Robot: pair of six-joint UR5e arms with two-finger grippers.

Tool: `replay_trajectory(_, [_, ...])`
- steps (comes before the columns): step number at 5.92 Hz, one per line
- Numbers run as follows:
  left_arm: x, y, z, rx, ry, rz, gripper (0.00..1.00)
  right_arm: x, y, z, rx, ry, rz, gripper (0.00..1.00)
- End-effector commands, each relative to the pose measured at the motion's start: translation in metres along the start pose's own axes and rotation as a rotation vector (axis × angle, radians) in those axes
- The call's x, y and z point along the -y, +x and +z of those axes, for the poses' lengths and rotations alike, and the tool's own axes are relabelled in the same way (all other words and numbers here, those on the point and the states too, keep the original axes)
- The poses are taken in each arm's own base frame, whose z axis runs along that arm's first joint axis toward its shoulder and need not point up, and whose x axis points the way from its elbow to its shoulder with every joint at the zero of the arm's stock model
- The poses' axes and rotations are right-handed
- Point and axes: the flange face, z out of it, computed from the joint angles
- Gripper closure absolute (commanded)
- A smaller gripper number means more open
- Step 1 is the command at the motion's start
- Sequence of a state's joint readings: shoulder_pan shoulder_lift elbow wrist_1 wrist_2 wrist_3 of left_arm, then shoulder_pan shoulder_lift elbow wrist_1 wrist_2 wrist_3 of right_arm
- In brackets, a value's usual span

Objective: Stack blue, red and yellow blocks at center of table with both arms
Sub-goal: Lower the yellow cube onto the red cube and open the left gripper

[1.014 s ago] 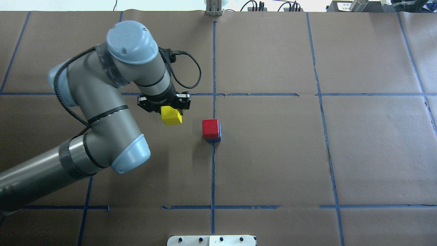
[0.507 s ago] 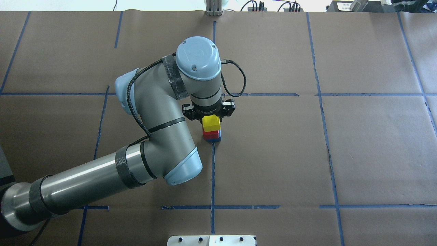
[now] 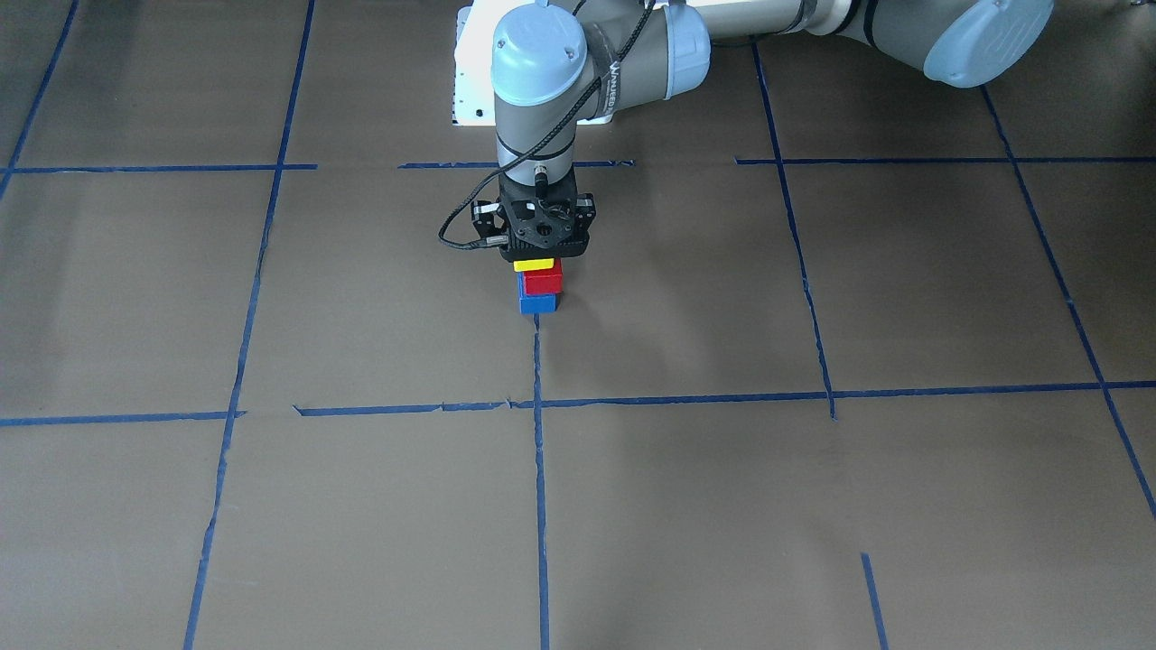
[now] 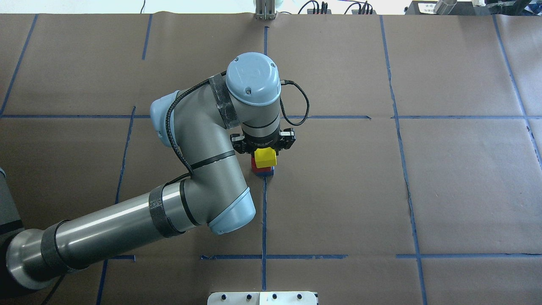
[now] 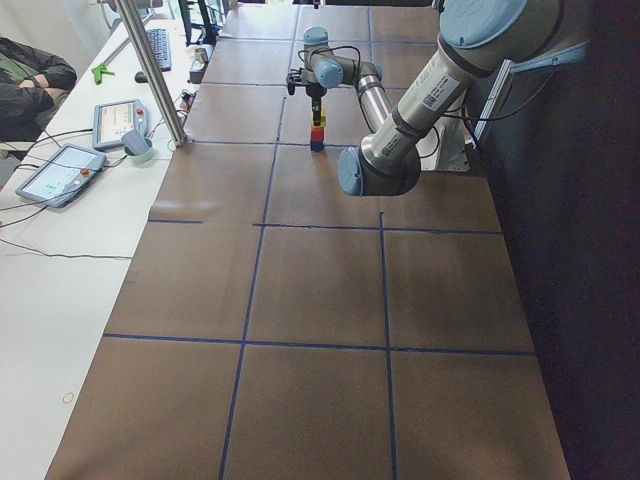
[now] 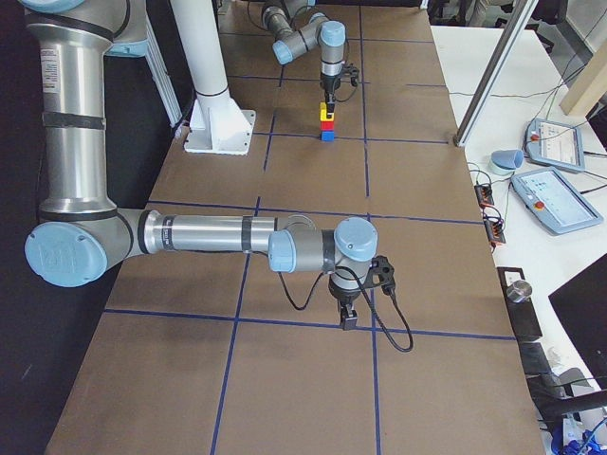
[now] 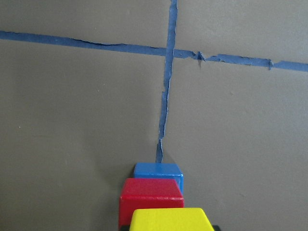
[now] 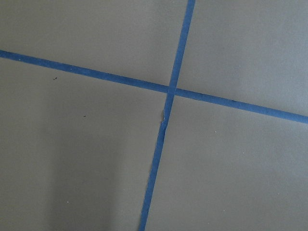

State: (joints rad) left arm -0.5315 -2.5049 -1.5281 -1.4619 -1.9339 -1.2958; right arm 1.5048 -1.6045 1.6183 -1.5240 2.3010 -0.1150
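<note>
Yellow block [image 7: 168,219]: cut off by bottom edge, left wrist view.
Blue block [image 4: 264,173]: overhead, only a sliver shows beneath red block [image 4: 254,163].
Right gripper [image 6: 348,322]: lower centre, right-side view; jaws open.

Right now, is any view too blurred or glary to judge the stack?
Front-facing view: sharp, even light, stack clear. Overhead view: glare streak on the left arm, no blur. Left wrist view: sharp, but yellow block cropped at the bottom edge.
</note>
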Motion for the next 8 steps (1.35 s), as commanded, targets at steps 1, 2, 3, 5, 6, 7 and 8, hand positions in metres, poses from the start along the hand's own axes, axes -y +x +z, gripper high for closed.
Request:
replay_trajectory(1, [0.0008, -0.0019, 0.0016, 0.005, 0.0, -0.001, 0.87, -0.0001, 0.0001, 0.0001, 0.0, -0.001, 0.001, 0.0])
replay_trajectory(2, [0.0007, -0.0018, 0.0009, 0.004, 0.002, -0.001, 0.86, 0.0, 0.0, 0.0, 0.0, 0.001, 0.0, 0.0])
replay_trajectory(3, [0.0009, -0.0019, 0.0015, 0.005, 0.002, 0.0, 0.83, 0.0, 0.0, 0.0, 0.0, 0.001, 0.0, 0.0])
replay_trajectory(5, [0.002, -0.0031, 0.0018, 0.006, 0.003, 0.002, 0.74, -0.0006, -0.0003, -0.0001, 0.001, 0.001, 0.0, 0.0])
replay_trajectory(6, [0.0033, -0.0035, 0.0018, 0.01, 0.016, 0.004, 0.67, 0.0002, -0.0005, -0.0006, 0.0, 0.002, -0.001, 0.0])
replay_trajectory(7, [0.0037, -0.0036, 0.0018, 0.011, 0.02, 0.004, 0.6, -0.0006, -0.0003, -0.0001, 0.001, 0.001, -0.002, 0.0])
replay_trajectory(8, [0.0037, -0.0035, 0.0017, 0.01, 0.021, 0.006, 0.52, -0.0006, -0.0002, -0.0001, 0.0, 0.001, 0.0, 0.0])
